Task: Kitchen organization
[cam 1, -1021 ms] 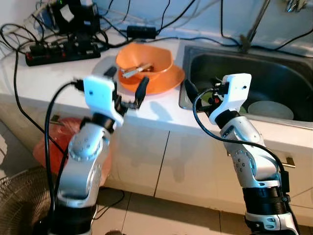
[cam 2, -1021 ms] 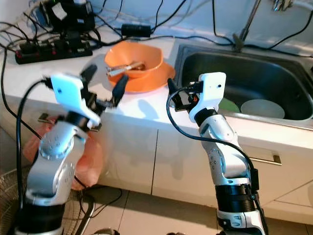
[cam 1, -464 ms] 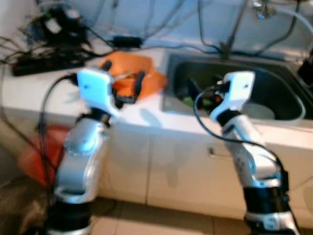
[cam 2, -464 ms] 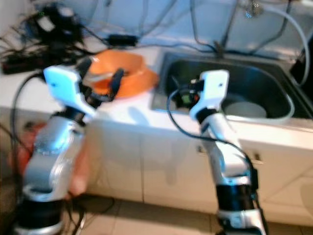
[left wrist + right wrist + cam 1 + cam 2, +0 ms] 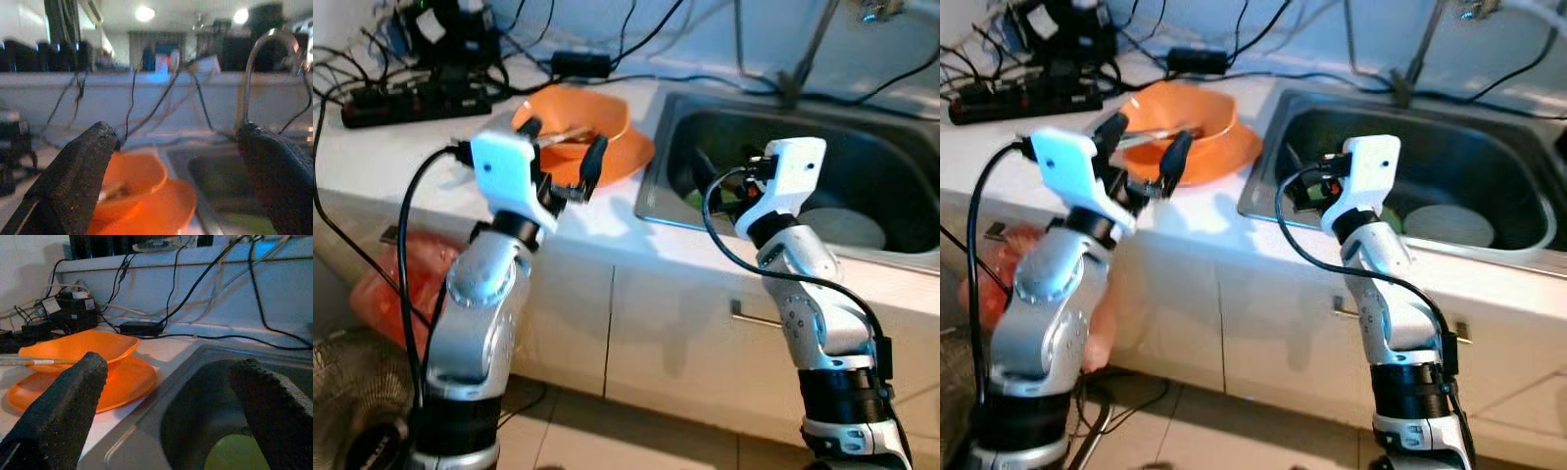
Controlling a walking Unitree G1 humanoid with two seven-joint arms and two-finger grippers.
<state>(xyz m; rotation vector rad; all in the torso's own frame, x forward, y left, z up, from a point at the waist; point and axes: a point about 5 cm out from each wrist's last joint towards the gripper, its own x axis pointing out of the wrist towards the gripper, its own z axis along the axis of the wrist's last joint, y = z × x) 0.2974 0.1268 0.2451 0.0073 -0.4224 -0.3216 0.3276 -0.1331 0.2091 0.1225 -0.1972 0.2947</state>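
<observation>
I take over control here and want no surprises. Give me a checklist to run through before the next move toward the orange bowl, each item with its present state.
1. Left gripper open and holding nothing: ok; its fingers are spread wide in the left wrist view.
2. Right gripper open and holding nothing: ok; it hovers at the sink rim.
3. Orange bowl sits on the orange plate, upright: ok.
4. Bowl empty: not ok; a utensil lies in it.
5. Cables away from the bowl: not ok; they lie on the counter just behind it.
6. Sink free for dishes: not ok; a white dish and something green are in it.
</observation>
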